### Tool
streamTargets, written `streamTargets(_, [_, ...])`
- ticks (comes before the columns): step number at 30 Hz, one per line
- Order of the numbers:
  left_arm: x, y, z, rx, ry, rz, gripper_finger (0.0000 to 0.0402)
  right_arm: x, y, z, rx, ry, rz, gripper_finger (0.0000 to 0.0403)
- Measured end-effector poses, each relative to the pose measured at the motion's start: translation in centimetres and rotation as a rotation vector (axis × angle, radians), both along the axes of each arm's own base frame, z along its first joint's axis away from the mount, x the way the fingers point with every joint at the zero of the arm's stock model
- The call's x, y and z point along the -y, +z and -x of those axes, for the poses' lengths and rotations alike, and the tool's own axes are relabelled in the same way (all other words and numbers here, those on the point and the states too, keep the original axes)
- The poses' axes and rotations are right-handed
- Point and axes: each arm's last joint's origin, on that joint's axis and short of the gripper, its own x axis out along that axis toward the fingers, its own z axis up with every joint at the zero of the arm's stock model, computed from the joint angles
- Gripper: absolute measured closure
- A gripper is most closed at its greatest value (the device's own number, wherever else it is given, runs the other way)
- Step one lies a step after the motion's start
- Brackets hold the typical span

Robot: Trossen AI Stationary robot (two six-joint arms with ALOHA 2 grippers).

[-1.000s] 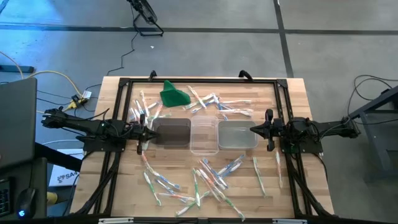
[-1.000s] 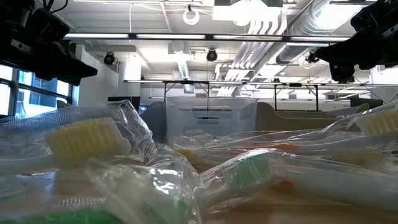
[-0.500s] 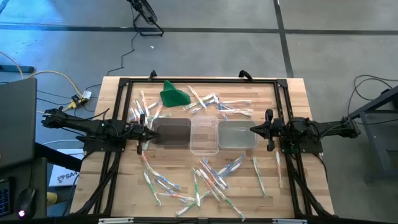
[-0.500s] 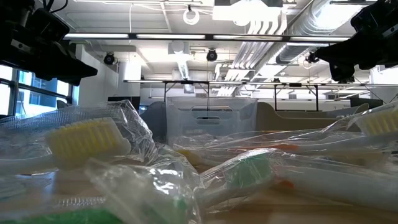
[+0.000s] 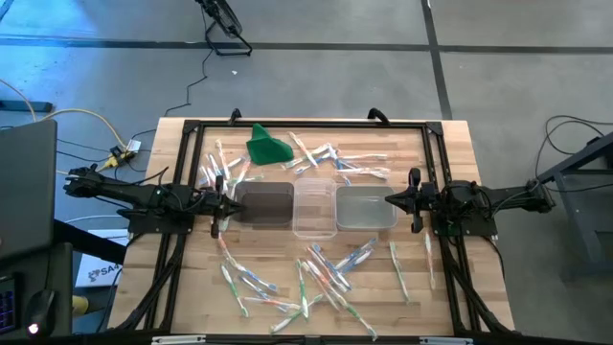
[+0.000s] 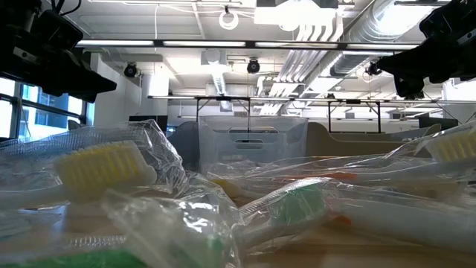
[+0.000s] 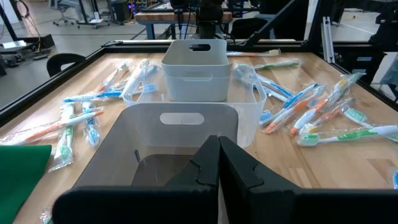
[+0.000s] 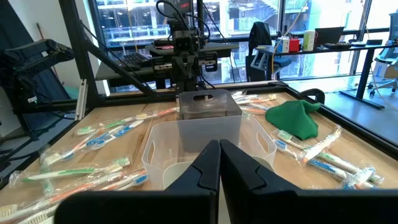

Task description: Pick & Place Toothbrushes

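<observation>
Nothing has moved since the earlier frames that we can find: both arms and every object sit as they did a second ago.

We see the toothbrushes, thin whitish plastic sticks with green, orange-pink or blue parts, many in clear wrappers, scattered over the wooden worktop in two loose groups. One group lies along the far side, beside a crumpled green cloth; the other spreads across the near side, with a few more by the left end of the tubs. None of them lies in a gripper.

Between the two groups, three small rectangular plastic tubs, the middle one clear and the others grey, stand in a row, touching end to end, across the middle of the worktop.

Our left gripper hangs just off the left end of that row, its fingers pressed together and holding nothing. Our right gripper hangs just off the right end, likewise closed tight and empty. Both point inward at the tubs.
</observation>
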Motion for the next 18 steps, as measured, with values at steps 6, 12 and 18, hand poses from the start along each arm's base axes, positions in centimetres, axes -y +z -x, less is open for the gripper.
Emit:
streamTargets(6, [0.0, 0.0, 0.0, 0.0, 0.0, 0.0, 0.0402, 0.0, -0.01, 0.0, 0.0, 0.0, 0.0, 0.04])
streamTargets(12, [0.0, 0.0, 0.0, 0.0, 0.0, 0.0, 0.0402, 0.0, 0.0, 0.0, 0.0, 0.0, 0.0, 0.04])
streamTargets(18, [0.0, 0.0, 0.0, 0.002, 0.006, 0.044, 0.0402, 0.0, 0.0, 0.0, 0.0, 0.0, 0.0, 0.04])
